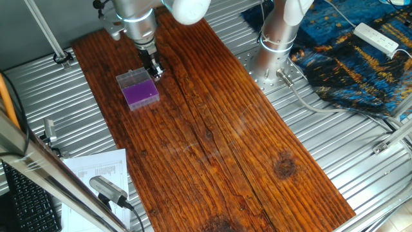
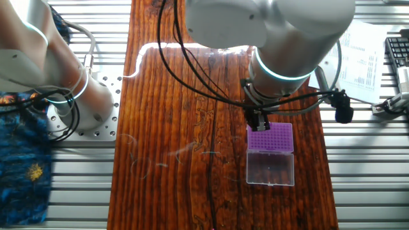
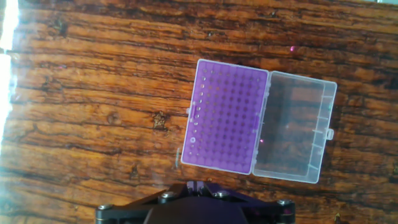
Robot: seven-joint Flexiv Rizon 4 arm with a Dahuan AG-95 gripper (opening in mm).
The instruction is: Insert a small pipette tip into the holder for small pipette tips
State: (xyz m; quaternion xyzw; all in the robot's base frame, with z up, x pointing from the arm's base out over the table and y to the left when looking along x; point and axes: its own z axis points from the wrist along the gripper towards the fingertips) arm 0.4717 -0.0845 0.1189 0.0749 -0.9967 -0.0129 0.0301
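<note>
Beneath me stretches the long reddish-brown wooden board [image 1: 225, 129], its grain running in dark wavy streaks, laid on a ribbed grey metal table [image 1: 360, 174]. My silver, rounded arm [image 2: 287, 38] reaches over the board, with black cables looping around it. On the board sits the holder for small pipette tips [image 3: 227, 118], a small rectangular clear-plastic box with a bright purple rack pierced by a regular grid of little round holes; its transparent hinged lid [image 3: 295, 127] lies folded open flat beside the rack, touching it along one long edge. My black two-finger gripper [image 1: 153, 69] hangs just beside the holder's edge, well above the wood. A thin pale sliver [image 3: 177, 157] shows against the board near the rack's corner in the hand view; it may be the small pipette tip, but it is too faint to be sure. My fingers are pressed together.
</note>
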